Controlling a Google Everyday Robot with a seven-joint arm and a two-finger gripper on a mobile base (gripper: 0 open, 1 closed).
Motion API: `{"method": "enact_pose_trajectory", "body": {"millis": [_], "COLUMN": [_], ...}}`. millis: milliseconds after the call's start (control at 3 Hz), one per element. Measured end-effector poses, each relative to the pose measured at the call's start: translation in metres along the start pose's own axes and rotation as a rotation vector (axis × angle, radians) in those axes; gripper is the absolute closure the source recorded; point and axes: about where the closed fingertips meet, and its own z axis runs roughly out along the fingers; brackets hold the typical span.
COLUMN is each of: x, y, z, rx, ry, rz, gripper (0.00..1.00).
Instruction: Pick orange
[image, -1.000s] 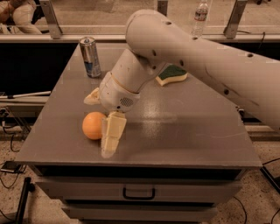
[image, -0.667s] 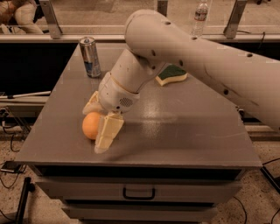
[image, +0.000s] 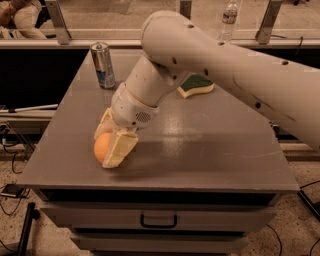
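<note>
While low over the grey table (image: 210, 145), well in front of the can (image: 103, 65), the gripper (image: 111, 140) has one pale finger on each side of the orange (image: 101, 147), seemingly clamped on it, though the nearer finger hides the contact. Orange: on the tabletop, well apart from the can, toward the front edge. Green-and-yellow sponge (image: 196, 86): right of the can, beyond the arm.

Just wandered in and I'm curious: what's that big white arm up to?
A robot arm is going for an orange. Its gripper is down around the orange near a front corner of the table; the fruit sits on the surface, not yet lifted. A drink can and a sponge lie farther back.
</note>
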Motion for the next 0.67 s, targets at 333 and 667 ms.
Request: {"method": "enact_pose_trajectory", "body": {"millis": [333,667], "x": [-0.010,-0.018], "y": [-0.005,-0.012], "z": [-0.028,-0.069], "rx": [0.068,0.156], "ry": [-0.087,-0.135], "rz": [-0.044,-0.095], "gripper": [1.00,1.00]}}
